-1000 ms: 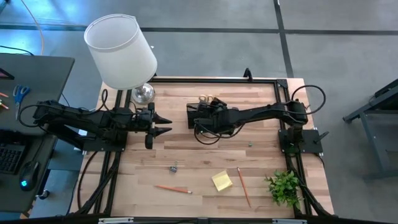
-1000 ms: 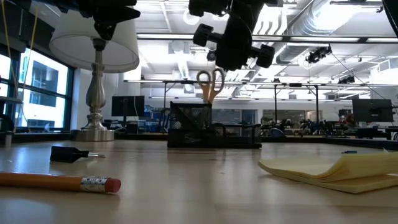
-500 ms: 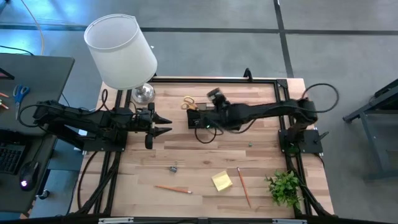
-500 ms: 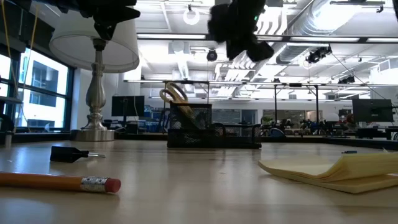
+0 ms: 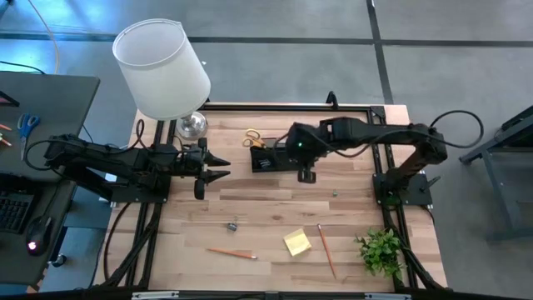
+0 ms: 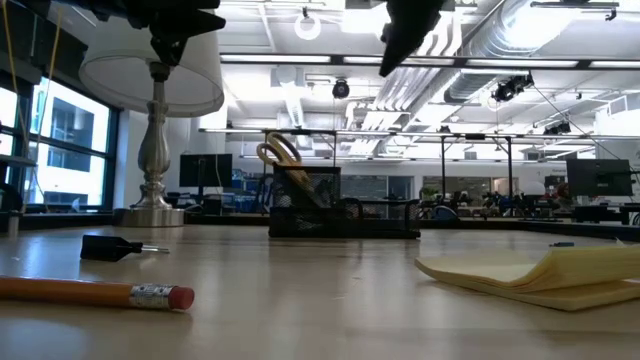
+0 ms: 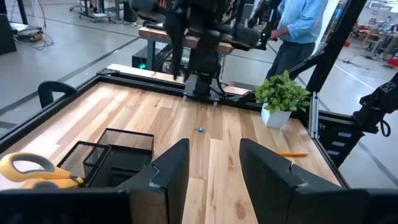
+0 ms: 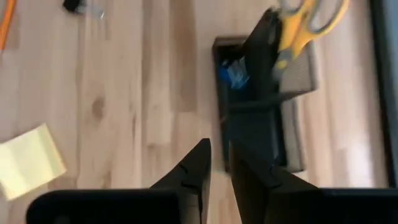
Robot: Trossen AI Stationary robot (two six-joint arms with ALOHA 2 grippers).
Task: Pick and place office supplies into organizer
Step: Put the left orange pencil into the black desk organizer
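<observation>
The yellow-handled scissors (image 5: 252, 138) stand tilted in the black organizer (image 5: 265, 158), handles poking out on the lamp (image 5: 162, 68) side. The right tool (image 5: 306, 176) hangs empty just beside the organizer, fingers slightly apart. The left tool (image 5: 218, 165), open and empty, waits between lamp and organizer. Sticky-note pad (image 5: 296, 242) and two pencils (image 5: 231, 252) lie well apart from the organizer, one pencil nearer the plant (image 5: 381, 250)

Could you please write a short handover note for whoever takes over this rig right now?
Right pincer: empty, fingers slightly parted, raised beside the organizer.
Left pincer: open, empty, waiting at the table's left.
Done: yellow scissors stand in the organizer, handles leaning over its edge.
Left on the table: sticky notes, two pencils, binder clip, small blue eraser.
</observation>
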